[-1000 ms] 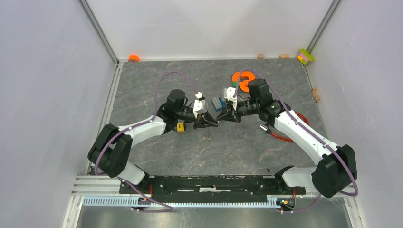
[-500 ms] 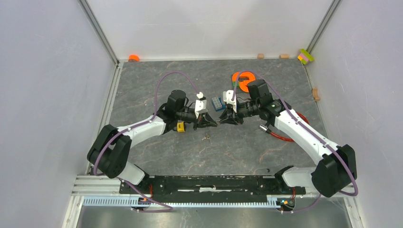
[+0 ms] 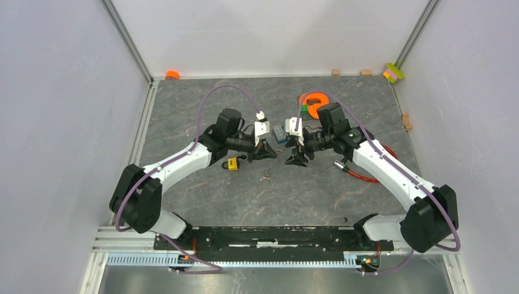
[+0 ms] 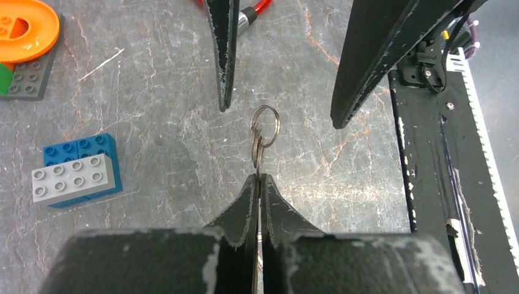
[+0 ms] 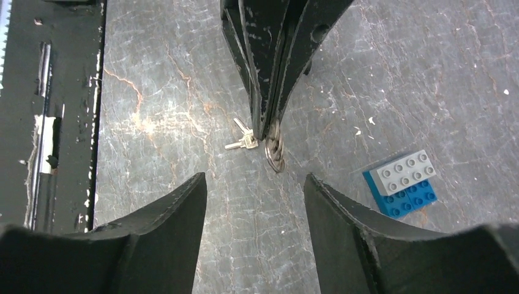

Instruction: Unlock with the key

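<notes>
The left arm (image 3: 183, 160) and right arm (image 3: 385, 168) reach forward and bend inward, wrists nearly facing. The left gripper (image 4: 257, 179) is pinched tight on what seems a small metal ring (image 4: 265, 125). The right gripper (image 5: 254, 180) is spread wide.

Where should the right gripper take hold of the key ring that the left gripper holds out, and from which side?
Probably by the free loop of the key ring, beyond the left gripper tips, approached head-on from the opposite side. The loop juts clear of those tips into open air, and the open right gripper faces it from there.
</notes>
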You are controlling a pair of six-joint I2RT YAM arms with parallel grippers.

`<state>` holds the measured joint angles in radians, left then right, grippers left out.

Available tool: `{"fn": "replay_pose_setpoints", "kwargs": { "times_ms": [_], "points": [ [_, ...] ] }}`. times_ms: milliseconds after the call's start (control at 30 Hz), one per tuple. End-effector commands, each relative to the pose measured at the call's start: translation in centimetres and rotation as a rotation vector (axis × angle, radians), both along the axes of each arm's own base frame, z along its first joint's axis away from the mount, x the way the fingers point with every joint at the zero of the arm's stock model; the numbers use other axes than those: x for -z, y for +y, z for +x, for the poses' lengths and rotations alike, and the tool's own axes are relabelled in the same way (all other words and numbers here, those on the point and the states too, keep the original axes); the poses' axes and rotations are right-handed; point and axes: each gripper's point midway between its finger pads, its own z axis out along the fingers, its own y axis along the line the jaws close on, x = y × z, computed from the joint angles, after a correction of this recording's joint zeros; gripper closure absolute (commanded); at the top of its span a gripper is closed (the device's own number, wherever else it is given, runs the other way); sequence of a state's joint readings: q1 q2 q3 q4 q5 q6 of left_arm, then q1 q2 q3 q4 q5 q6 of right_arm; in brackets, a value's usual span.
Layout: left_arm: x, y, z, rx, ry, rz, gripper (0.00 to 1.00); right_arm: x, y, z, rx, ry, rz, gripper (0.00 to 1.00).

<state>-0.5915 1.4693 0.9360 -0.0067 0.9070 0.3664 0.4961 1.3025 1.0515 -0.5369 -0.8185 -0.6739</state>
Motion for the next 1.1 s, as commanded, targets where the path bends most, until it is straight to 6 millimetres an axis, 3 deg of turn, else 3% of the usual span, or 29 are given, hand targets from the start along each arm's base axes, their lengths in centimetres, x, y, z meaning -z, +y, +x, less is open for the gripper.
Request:
{"fn": "replay_pose_setpoints", "kwargs": {
  "times_ms": [0,167,333,733,967,1067],
  "points": [
    [0.0,0.2,0.1,-0.009,-0.028,0.048,0.98,-2.0,1.9,0.7,-0.025,-0.009,0.063,0.39],
    [0.4,0.3,0.2,-0.024,-0.038,0.080,0.98,-2.0,3.4,0.6,-0.043,0.015,0.073,0.47],
    [0.6,0.3,0.1,-0.025,-0.052,0.087,0.98,-1.3,4.2,0.6,-0.044,0.027,0.066,0.65],
    [0.6,0.3,0.0,-0.026,-0.052,0.088,0.98,1.1,4.5,0.3,-0.042,0.057,0.020,0.72],
    [0.6,0.3,-0.1,-0.031,-0.056,0.082,0.98,2.2,4.0,0.3,-0.024,0.061,-0.009,1.00],
    [0.4,0.3,-0.1,-0.034,-0.058,0.072,0.98,2.2,4.0,0.4,-0.014,0.056,-0.009,1.00]
  ]
}}
